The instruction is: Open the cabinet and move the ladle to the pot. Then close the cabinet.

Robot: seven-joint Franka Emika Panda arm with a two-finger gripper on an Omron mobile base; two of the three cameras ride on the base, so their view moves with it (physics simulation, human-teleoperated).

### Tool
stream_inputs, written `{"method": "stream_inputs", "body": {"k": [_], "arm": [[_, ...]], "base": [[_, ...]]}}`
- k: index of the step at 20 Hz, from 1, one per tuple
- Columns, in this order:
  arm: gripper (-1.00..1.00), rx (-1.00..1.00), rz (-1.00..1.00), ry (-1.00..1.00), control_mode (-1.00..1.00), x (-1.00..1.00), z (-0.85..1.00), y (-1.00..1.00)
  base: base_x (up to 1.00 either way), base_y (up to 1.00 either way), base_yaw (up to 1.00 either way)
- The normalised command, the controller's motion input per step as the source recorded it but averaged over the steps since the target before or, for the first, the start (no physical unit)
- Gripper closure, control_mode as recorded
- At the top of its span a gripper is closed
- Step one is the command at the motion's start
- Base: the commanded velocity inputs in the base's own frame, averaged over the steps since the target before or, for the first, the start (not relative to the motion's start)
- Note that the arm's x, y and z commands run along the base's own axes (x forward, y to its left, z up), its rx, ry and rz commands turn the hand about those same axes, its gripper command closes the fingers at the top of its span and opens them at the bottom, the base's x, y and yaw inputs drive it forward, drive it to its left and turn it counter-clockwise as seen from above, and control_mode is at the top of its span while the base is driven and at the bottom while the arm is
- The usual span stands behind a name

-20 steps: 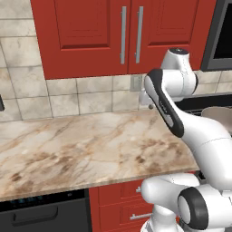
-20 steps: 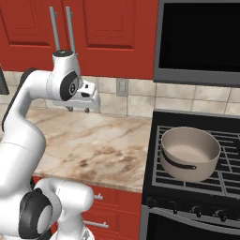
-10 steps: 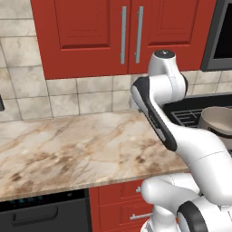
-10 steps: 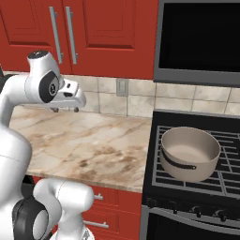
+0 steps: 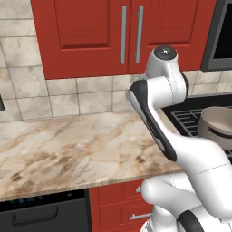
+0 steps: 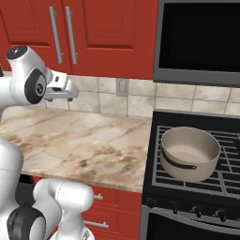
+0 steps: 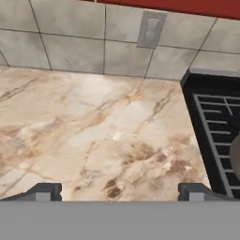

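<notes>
Red cabinet (image 5: pixel 122 31), grey pot (image 6: pixel 190 152), beige marbled counter (image 5: pixel 68 149), black stove (image 6: pixel 197 187).

Below my fingers lies a marbled beige counter (image 7: pixel 93 126), and past them a grey tiled backsplash (image 7: pixel 61 42) with a wall outlet (image 7: pixel 151 29) set in it. Off to their right sits a black stove (image 6: pixel 192 187) with grate burners, a dark microwave (image 6: pixel 201 42) above it. Under the counter are red drawers (image 5: pixel 122 204) and a black dishwasher (image 5: pixel 43 213).
</notes>
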Motion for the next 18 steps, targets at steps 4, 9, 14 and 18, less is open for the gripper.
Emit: {"method": "stream_inputs", "body": {"k": [4, 9, 14, 18], "arm": [[-1.00, 0.00, -0.11, -0.20, -1.00, 0.00, 0.43, 0.04], [-1.00, 0.00, -0.05, -0.23, -1.00, 0.03, 0.38, 0.00], [-1.00, 0.00, -0.01, -0.21, -1.00, 0.16, 0.31, 0.00], [-1.00, 0.00, 0.00, -0.20, -1.00, 0.27, 0.27, 0.00]], "base": [[0.00, 0.00, 0.00], [0.00, 0.00, 0.00], [0.00, 0.00, 0.00], [0.00, 0.00, 0.00]]}}
